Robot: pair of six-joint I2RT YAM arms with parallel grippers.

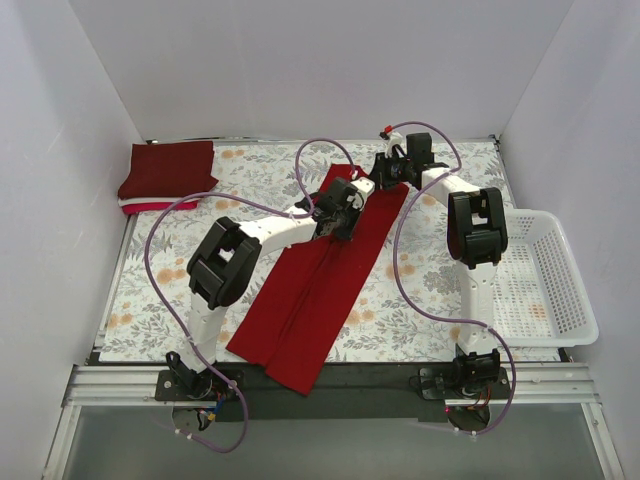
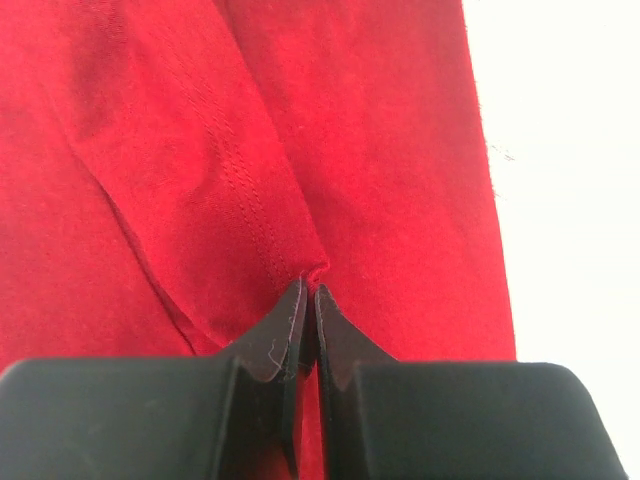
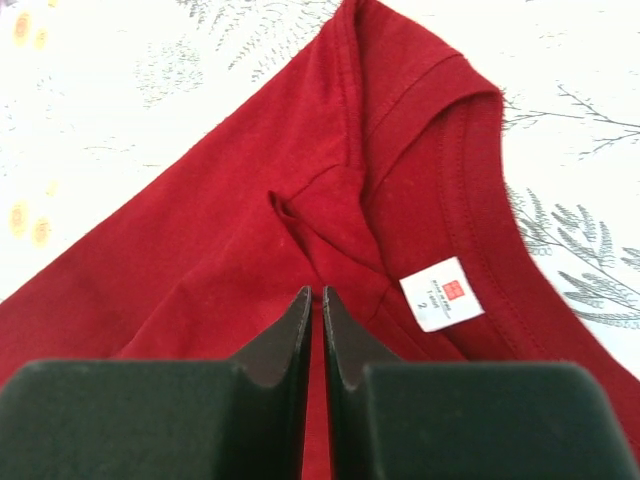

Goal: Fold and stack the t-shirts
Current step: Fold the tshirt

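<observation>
A bright red t-shirt, folded lengthwise into a long strip, lies diagonally across the floral tabletop, its lower end hanging over the near edge. My left gripper is shut, pinching a small pucker of the red cloth at its tips, near the strip's upper middle. My right gripper is at the collar end. Its jaws are just opening on a raised fold of the shirt, next to the white neck label. A folded stack lies at the back left: dark maroon on top, white and pinkish-red edges below.
A white lattice basket stands at the right edge of the table, beside the right arm. The floral cloth covers the table. White walls close in the back and both sides. Purple cables loop over both arms.
</observation>
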